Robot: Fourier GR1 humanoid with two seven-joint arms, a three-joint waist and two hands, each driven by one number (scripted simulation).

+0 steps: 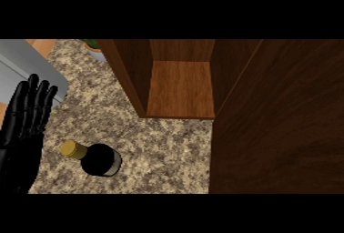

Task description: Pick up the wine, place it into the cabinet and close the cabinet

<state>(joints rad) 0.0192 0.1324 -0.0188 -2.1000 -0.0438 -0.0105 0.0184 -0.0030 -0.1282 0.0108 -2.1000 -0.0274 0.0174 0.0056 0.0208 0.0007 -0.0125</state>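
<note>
Head view, kitchen counter: my left hand (25, 123) rests at the left edge of the view, fingers straight, upright and close together, holding nothing. The wine (97, 158), a dark bottle with a gold cap, stands untouched on the speckled counter (168, 154), just right of that hand and in front of the wooden cabinet (180, 86), whose compartment stands open with its door (279, 118) swung out along the right side. My right hand does not show.
</note>
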